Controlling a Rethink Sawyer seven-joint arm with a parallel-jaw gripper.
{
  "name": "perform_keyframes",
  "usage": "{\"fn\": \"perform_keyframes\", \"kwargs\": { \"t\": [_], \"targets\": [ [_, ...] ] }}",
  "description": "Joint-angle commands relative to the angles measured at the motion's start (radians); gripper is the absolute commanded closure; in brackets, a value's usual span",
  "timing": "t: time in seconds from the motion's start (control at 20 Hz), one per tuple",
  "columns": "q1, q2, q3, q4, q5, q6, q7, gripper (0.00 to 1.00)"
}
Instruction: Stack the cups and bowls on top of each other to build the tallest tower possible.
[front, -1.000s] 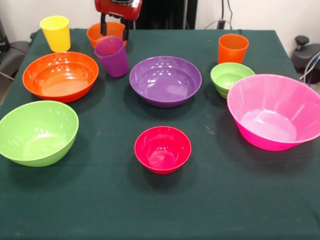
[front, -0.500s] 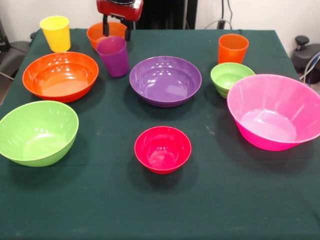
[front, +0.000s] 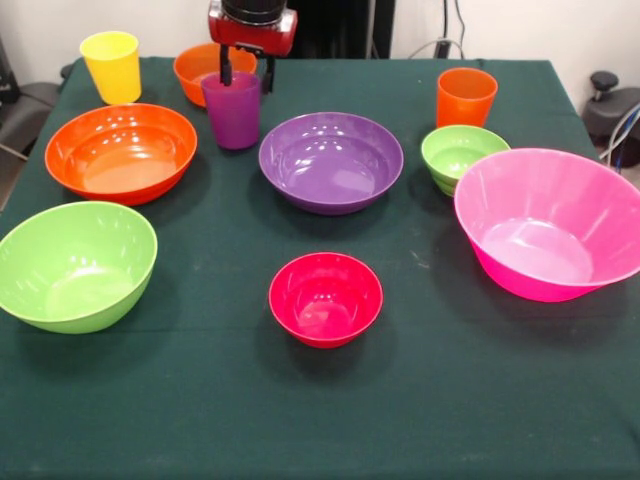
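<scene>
My gripper (front: 247, 74) hangs at the far side of the table, open, just above and behind the rim of the purple cup (front: 232, 112), which stands upright. One finger (front: 226, 70) is over the cup's mouth, the other is just past its right rim. The small orange bowl (front: 198, 66) sits behind the cup. The yellow cup (front: 112, 66) stands far left, the orange cup (front: 465, 97) far right. The small red-magenta bowl (front: 325, 298) stands alone and empty in the middle front; no stack is in view.
The large orange bowl (front: 121, 152) and lime green bowl (front: 75, 265) are at the left. The purple bowl (front: 331, 160) is in the middle. The small green bowl (front: 463, 156) and huge pink bowl (front: 551, 222) are at the right.
My gripper has moved right and slightly down. The purple cup, tilted a second ago, now stands upright and has shifted a little.
</scene>
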Motion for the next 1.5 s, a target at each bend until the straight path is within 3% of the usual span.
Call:
{"fn": "perform_keyframes", "kwargs": {
  "t": [0.05,0.7,1.5],
  "targets": [
    [0.026,0.056,0.056,0.020,-0.051,-0.081,0.058,0.00],
    [0.032,0.056,0.041,0.041,-0.054,-0.104,0.062,0.00],
    [0.039,0.037,0.053,0.030,-0.039,-0.054,0.044,0.00]
  ]
}}
